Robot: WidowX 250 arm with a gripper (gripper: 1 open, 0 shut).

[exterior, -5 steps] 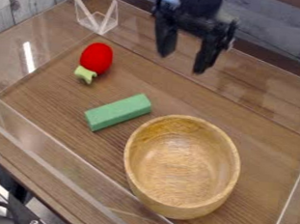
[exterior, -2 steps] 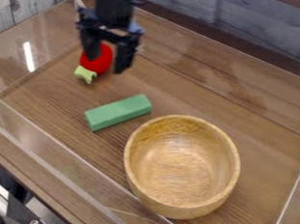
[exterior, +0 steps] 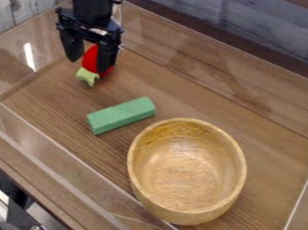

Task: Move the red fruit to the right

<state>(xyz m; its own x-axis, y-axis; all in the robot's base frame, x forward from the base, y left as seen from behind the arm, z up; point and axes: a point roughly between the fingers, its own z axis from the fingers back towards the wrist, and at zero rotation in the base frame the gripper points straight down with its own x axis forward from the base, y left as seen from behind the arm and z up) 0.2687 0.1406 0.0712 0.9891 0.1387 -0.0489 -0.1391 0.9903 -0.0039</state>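
Observation:
The red fruit [exterior: 93,59], a small toy strawberry with a light-green stem end [exterior: 86,76], lies on the wooden table at the upper left. My black gripper [exterior: 90,57] points straight down over it, open, with one finger on each side of the berry. The fingers hide much of the red body; only a strip of it shows between them, and the green stem sticks out below. I cannot tell whether the fingertips touch the fruit.
A flat green block [exterior: 121,115] lies just below and right of the fruit. A large wooden bowl [exterior: 186,170] stands at the lower right. Clear plastic walls [exterior: 16,40] ring the table, with a clear stand at the back left.
The gripper has travelled from the back middle to the left and down, ending over the red fruit with its fingers straddling it. Fruit, block and bowl have not moved.

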